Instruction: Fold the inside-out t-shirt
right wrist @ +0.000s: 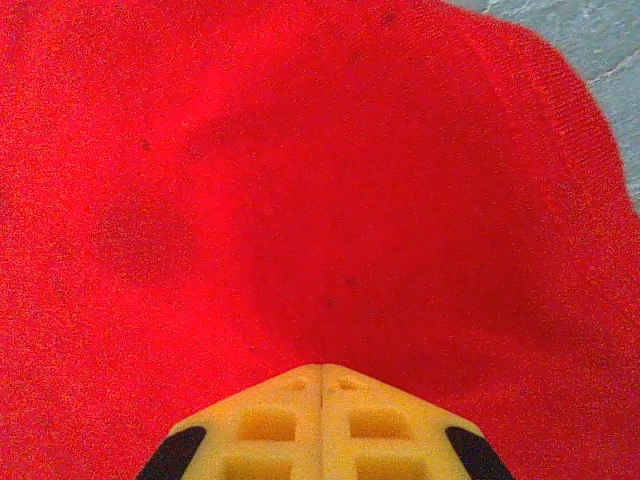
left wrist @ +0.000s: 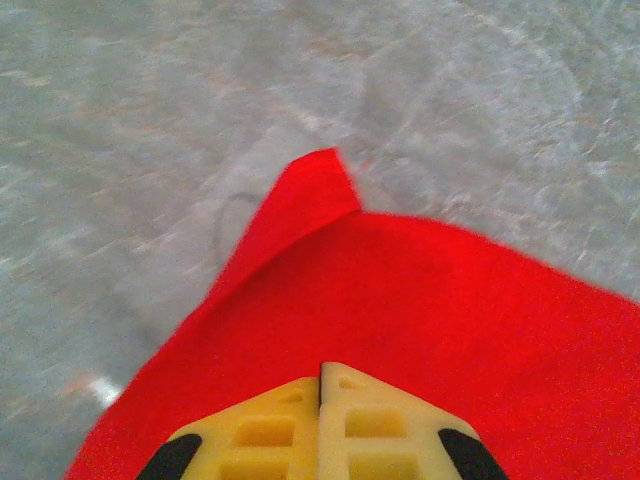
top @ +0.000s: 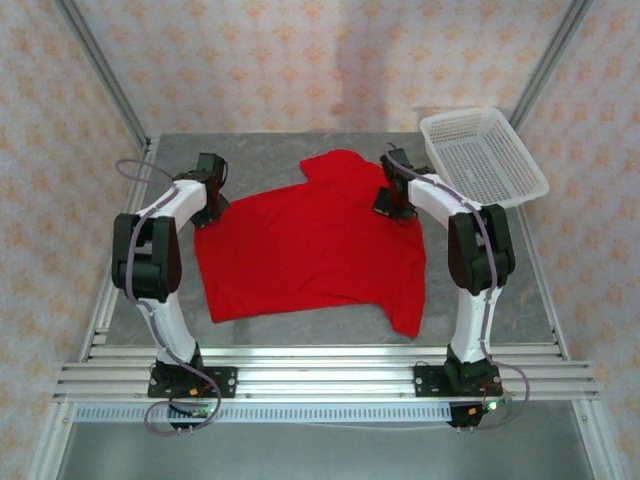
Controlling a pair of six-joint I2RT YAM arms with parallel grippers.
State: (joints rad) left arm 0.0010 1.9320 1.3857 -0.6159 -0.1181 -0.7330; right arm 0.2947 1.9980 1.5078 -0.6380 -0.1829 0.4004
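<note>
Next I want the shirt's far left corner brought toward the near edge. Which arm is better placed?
Left. The left gripper sits at that corner of the t-shirt, its fingers shut on the red cloth. The right gripper is across the t-shirt, on the basket side.

The left arm (top: 150,255) and right arm (top: 478,250) are wearing white shells and black joints, grey cables looping from black bases on the aluminium rail (top: 320,378). The left tool (left wrist: 320,368) and right tool (right wrist: 321,370) are showing yellow gridded fingers (left wrist: 262,432), black-cornered.
</note>
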